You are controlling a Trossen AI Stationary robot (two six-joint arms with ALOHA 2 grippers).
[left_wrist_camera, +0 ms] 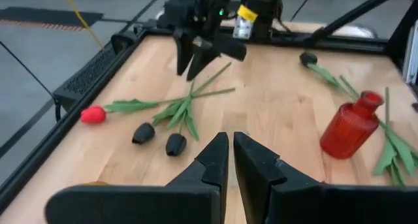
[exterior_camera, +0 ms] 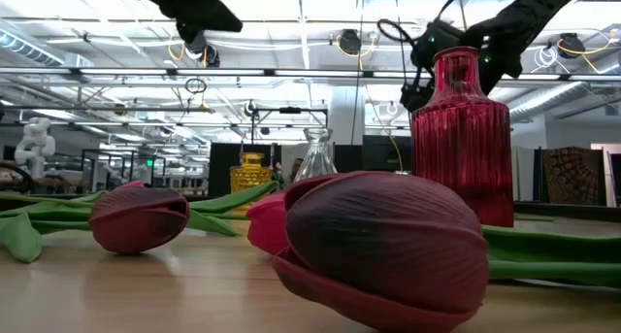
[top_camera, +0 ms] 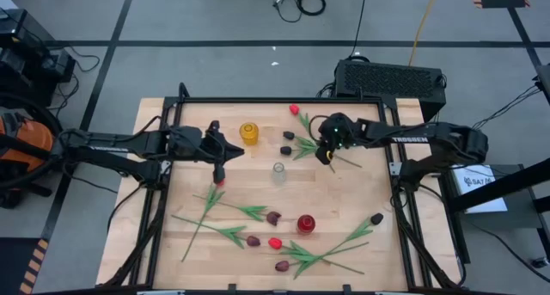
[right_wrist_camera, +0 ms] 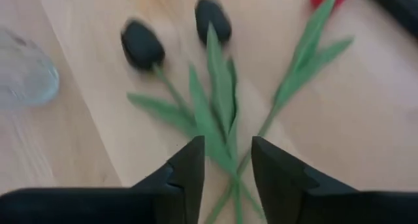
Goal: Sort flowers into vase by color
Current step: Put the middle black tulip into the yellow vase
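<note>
Artificial tulips lie flat on the wooden table. At the far side are a red head [top_camera: 294, 109] and two black heads [top_camera: 288, 135] [right_wrist_camera: 142, 44], and their green stems [right_wrist_camera: 222, 119] cross under my right gripper. My right gripper [top_camera: 327, 156] [right_wrist_camera: 227, 159] is open and points down over those stems, one finger on each side, without plainly touching them. My left gripper [top_camera: 218, 170] [left_wrist_camera: 230, 152] is shut and empty, hovering left of centre, just beyond a red tulip head [top_camera: 218, 182]. Several maroon and red tulips [top_camera: 273, 217] lie toward the near edge.
Three vases stand upright: yellow [top_camera: 249, 133] at the far left, clear glass [top_camera: 278, 172] in the middle and red ribbed [top_camera: 306, 224] nearer. A black metal frame [top_camera: 258, 100] rims the table. Bare wood lies between the clear vase and my right gripper.
</note>
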